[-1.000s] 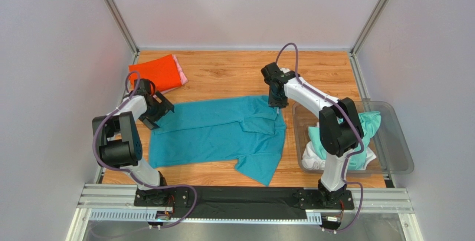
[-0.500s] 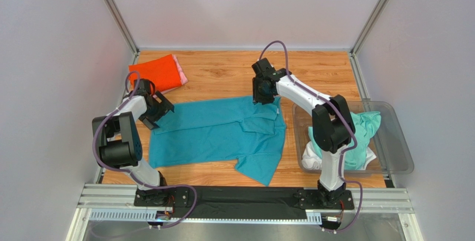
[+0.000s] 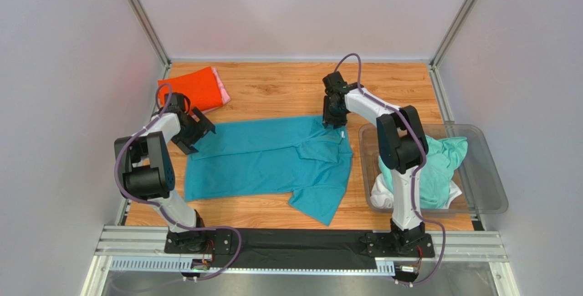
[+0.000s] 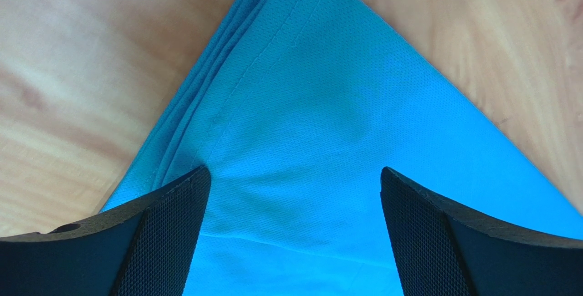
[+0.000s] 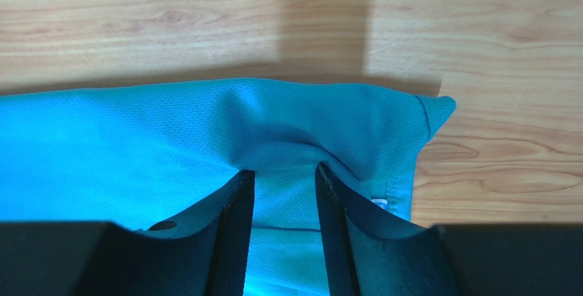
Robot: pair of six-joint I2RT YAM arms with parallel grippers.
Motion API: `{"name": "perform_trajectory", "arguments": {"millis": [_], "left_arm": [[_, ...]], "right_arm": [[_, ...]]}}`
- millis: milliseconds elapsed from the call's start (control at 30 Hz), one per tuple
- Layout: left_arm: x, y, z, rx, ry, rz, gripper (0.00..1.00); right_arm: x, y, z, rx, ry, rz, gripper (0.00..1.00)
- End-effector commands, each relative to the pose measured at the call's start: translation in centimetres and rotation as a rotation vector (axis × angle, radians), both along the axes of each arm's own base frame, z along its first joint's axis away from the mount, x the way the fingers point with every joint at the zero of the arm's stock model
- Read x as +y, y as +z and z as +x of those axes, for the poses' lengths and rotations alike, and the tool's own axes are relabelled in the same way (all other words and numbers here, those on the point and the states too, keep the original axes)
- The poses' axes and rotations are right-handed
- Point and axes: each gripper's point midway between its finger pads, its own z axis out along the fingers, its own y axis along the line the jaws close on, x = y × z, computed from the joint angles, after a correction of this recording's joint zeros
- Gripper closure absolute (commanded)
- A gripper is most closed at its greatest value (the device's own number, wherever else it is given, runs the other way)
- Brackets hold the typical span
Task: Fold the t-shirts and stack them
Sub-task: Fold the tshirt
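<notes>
A teal collared t-shirt [image 3: 274, 163] lies partly folded lengthwise in the middle of the table. My left gripper [image 3: 197, 129] is open over its far left corner; in the left wrist view [image 4: 294, 176] both fingers straddle the teal cloth [image 4: 328, 105] with a wide gap. My right gripper [image 3: 334, 118] sits at the shirt's far right corner by the collar. In the right wrist view [image 5: 284, 173] its jaws are narrowed on a raised fold of teal cloth [image 5: 171, 132]. An orange-red folded shirt [image 3: 190, 88] lies on a pink one [image 3: 221, 91] at the far left.
A clear plastic bin [image 3: 489, 173] stands at the right and holds a mint-green shirt [image 3: 438, 166] and a white one [image 3: 382, 193]. Metal frame posts and grey walls border the wooden table [image 3: 274, 84].
My right gripper swung left along the shirt's far edge, then back right to the corner by the collar. My left gripper shifted slightly toward the far side.
</notes>
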Motion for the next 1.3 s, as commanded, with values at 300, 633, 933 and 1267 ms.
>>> {"name": "perform_trajectory", "arguments": {"millis": [300, 633, 933, 1267], "left_arm": [[0.9, 4.7, 4.0, -0.042, -0.074, 0.088, 0.0], [-0.2, 14.0, -6.4, -0.26, 0.05, 0.148, 0.0], [-1.3, 8.4, -17.2, -0.172, 0.218, 0.108, 0.0], [-1.3, 1.9, -19.3, -0.034, 0.381, 0.071, 0.02]], "right_arm": [[0.9, 6.7, 3.4, -0.184, 0.049, 0.1, 0.59], [1.4, 19.2, -6.4, -0.451, 0.157, 0.205, 0.5], [-1.7, 22.6, -18.8, -0.685, 0.136, 0.54, 0.0], [-1.8, 19.0, -23.7, -0.617, 0.178, 0.661, 0.0]]}}
